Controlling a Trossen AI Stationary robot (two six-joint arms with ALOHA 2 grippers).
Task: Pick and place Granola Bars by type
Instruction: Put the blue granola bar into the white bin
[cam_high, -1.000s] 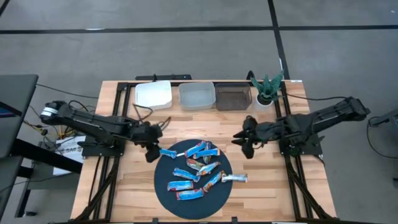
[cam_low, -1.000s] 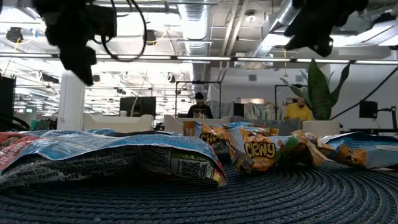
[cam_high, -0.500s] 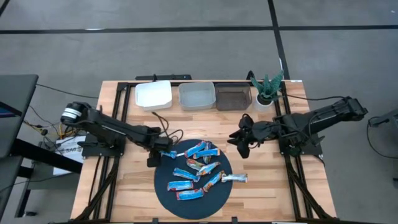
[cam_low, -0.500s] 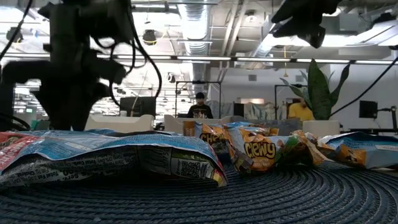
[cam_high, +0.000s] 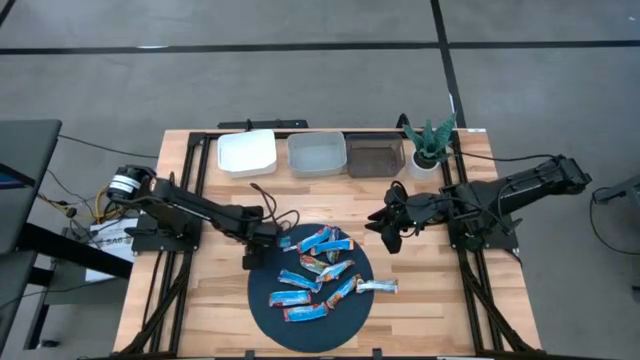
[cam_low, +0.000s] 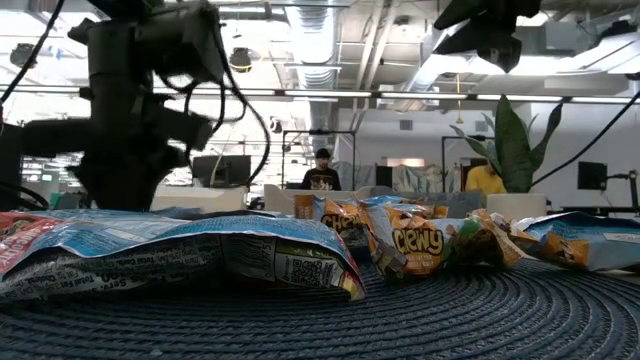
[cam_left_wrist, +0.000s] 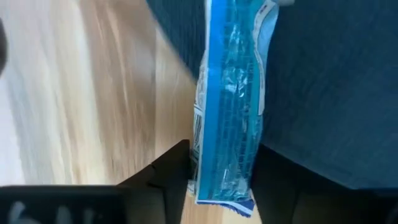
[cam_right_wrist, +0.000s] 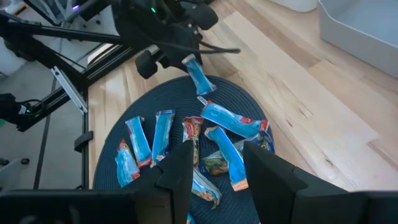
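Several granola bars, mostly blue, one brown-orange (cam_high: 325, 265), lie flat on a round dark woven mat (cam_high: 262, 300). A silvery-white bar (cam_high: 378, 287) rests on the mat's right rim. My left gripper (cam_high: 262, 240) (cam_left_wrist: 224, 193) is at the mat's upper left edge, shut on one blue bar (cam_left_wrist: 230, 106) (cam_right_wrist: 198, 78). My right gripper (cam_high: 390, 230) (cam_right_wrist: 217, 180) hovers open above the wood to the right of the mat, clear of every bar. In the low view the left gripper (cam_low: 125, 170) stands low behind the bars and the right gripper (cam_low: 490, 30) stays high. My left gripper pinches the blue bar by its near end (cam_left_wrist: 221, 186) between the two fingers (cam_left_wrist: 168, 177), which lie along the bar's length. The bar has its broad blue face up and sticks out forward over the mat's left edge. I cannot tell whether its free end (cam_right_wrist: 205, 96) touches the mat.
Along the table's far edge stand a white tray (cam_high: 247, 152), a pale bin (cam_high: 317, 154), a dark bin (cam_high: 374, 157) and a potted plant (cam_high: 430, 145). Bare wood lies between the bins and the mat. People show in the room beyond the table (cam_low: 320, 170).
My left gripper has moved down to the mat's upper left edge and taken hold of the blue bar that lay flat there. My right gripper has shifted slightly toward the mat.
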